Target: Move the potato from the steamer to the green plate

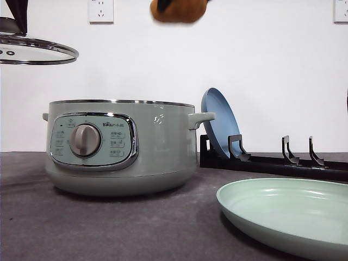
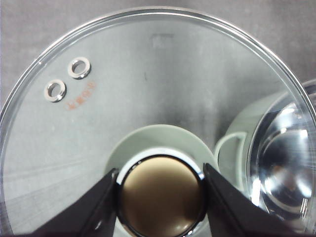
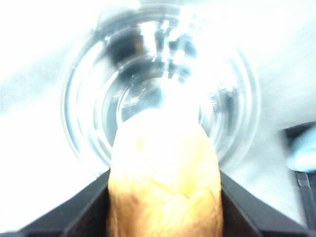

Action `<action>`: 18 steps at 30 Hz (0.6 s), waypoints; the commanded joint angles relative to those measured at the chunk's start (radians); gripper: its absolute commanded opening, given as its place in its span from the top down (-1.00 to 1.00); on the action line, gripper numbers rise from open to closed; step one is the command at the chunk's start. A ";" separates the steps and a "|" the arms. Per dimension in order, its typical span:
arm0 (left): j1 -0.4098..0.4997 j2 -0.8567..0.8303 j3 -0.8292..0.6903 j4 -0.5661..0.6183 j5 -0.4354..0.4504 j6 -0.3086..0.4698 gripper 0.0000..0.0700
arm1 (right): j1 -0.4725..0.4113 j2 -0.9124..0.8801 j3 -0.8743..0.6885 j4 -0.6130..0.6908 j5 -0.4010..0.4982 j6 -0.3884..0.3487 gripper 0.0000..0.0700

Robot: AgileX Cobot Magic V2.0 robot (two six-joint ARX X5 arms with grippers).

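The potato [image 1: 178, 11], orange-brown, hangs at the top edge of the front view, high above the sage-green steamer [image 1: 122, 147]. In the right wrist view the potato [image 3: 165, 177] sits between the dark fingers [image 3: 256, 212] of my right gripper [image 3: 165, 197], which is shut on it, with the steamer's shiny bowl [image 3: 158, 84] below. My left gripper [image 2: 160, 190] is shut on the knob [image 2: 160, 195] of the glass lid [image 2: 148, 98], held up at the far left, lid [image 1: 35, 51] clear of the pot. The green plate [image 1: 288, 215] lies at the front right.
A black dish rack [image 1: 272, 157] stands behind the green plate, with a blue plate [image 1: 220, 122] upright in its left slot. A white wall with sockets [image 1: 101, 11] closes the back. Dark grey tabletop [image 1: 109, 228] spreads in front of the steamer.
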 commanded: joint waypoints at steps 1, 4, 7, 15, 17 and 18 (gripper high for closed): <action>0.002 -0.018 0.047 0.017 -0.001 -0.003 1.00 | 0.004 -0.045 0.008 -0.067 0.008 0.020 0.28; 0.002 -0.018 0.047 0.015 -0.001 -0.003 1.00 | 0.004 -0.144 -0.040 -0.072 0.028 0.039 0.28; 0.002 -0.018 0.047 0.012 -0.001 -0.003 1.00 | 0.004 -0.258 -0.134 -0.073 0.034 0.060 0.28; 0.002 -0.018 0.047 0.012 -0.001 -0.003 1.00 | 0.004 -0.597 -0.536 -0.072 0.041 0.098 0.28; 0.002 -0.018 0.047 0.013 -0.001 -0.003 1.00 | 0.004 -0.681 -0.647 -0.055 0.059 0.127 0.28; 0.002 -0.018 0.047 0.013 -0.001 -0.003 1.00 | 0.003 -0.722 -0.702 -0.036 0.061 0.146 0.28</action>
